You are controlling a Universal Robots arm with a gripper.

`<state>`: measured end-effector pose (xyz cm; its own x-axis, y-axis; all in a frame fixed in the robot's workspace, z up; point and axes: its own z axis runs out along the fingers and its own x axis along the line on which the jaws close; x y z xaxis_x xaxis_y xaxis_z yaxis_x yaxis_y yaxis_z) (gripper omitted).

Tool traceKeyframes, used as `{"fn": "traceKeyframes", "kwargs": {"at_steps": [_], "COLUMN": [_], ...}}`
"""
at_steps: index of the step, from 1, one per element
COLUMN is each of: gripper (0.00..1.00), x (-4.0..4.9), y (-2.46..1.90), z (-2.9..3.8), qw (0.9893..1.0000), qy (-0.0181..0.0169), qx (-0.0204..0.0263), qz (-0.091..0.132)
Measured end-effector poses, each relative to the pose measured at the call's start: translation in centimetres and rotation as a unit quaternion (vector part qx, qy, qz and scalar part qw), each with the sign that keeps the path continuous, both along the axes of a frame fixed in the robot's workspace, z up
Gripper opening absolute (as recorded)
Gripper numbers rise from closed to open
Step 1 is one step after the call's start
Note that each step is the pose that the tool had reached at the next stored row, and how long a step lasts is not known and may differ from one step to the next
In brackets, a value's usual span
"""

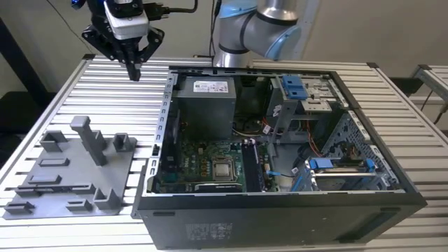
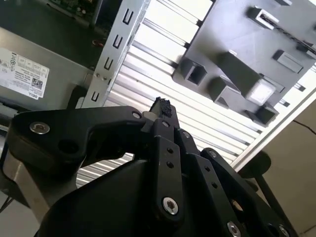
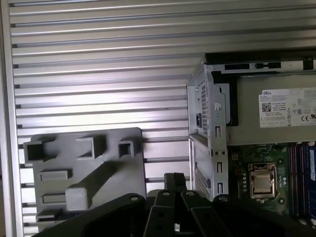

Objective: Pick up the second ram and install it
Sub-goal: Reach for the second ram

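Arm [image 1: 259,26] and wrist above gripper [image 1: 133,73] cut off by exterior view's upper edge. In first wrist view, gripper body hides part of grey tray [image 3: 59,158] and table [image 3: 98,59]. Memory slots [image 3: 301,177] run off picture edge; possibly filled, too small to tell. Smallest circuit board [image 1: 203,157] parts too small to name.

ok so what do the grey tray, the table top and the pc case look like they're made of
Grey fixture tray: probably matte plastic; dull uniform grey, no shine.
Table top: likely aluminium slats; silvery with bright streaks.
Computer case: sheet metal by the look; black painted outside, bare perforated grey inside.
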<state>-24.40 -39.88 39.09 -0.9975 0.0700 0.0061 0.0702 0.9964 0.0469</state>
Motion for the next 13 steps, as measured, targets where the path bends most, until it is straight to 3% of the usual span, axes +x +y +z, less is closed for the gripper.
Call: {"fn": "traceKeyframes", "kwargs": {"at_steps": [6,13], "gripper": [0.11,0.11], "x": [-2.24,-4.13], "y": [0.00,-0.03], "z": [-0.07,-0.34], "qw": [1.0000,0.9999], "qy": [-0.0001,-0.0001], "qx": [0.0000,0.0000], "qz": [0.004,0.015]}}
